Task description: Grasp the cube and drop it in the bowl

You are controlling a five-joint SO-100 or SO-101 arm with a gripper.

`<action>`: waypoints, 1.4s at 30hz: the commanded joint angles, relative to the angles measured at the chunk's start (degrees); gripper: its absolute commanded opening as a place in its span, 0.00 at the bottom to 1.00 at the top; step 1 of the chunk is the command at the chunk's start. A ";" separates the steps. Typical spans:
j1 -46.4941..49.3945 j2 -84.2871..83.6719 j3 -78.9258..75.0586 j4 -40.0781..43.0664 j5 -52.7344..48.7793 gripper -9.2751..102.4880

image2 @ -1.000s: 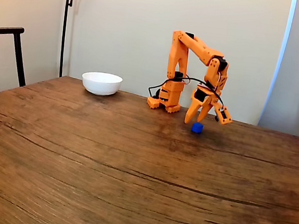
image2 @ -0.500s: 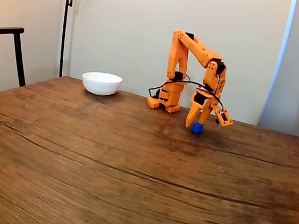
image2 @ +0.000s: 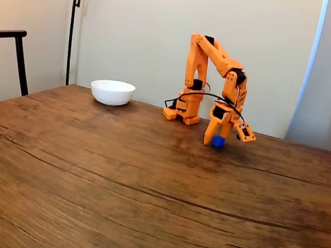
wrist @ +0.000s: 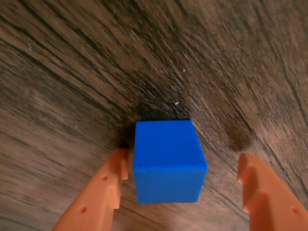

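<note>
The blue cube [wrist: 168, 161] rests on the wooden table, between the orange fingers of my gripper [wrist: 183, 162], which stands open around it. The left finger [wrist: 103, 192] is close against the cube's side, while the right finger [wrist: 262, 187] is a clear gap away. In the fixed view the gripper [image2: 217, 140] is down at the table over the cube [image2: 218, 142], right of the arm's base. The white bowl [image2: 112, 92] stands far to the left near the table's back edge, with nothing visible in it.
The arm's base [image2: 182, 115] sits at the back of the wooden table [image2: 147, 187]. A dark chair [image2: 6, 60] and a lamp pole [image2: 73, 25] stand at the left, beyond the table. A wide stretch of bare wood lies between the cube and the bowl.
The gripper has come down from just above the cube to table level, so its fingers now straddle the cube. The cube and the bowl have stayed put.
</note>
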 commanded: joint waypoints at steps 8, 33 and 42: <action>0.00 1.14 0.09 -0.53 -0.62 0.27; 1.76 2.11 -4.48 3.52 -0.26 0.13; 7.56 2.20 -21.18 21.01 5.19 0.13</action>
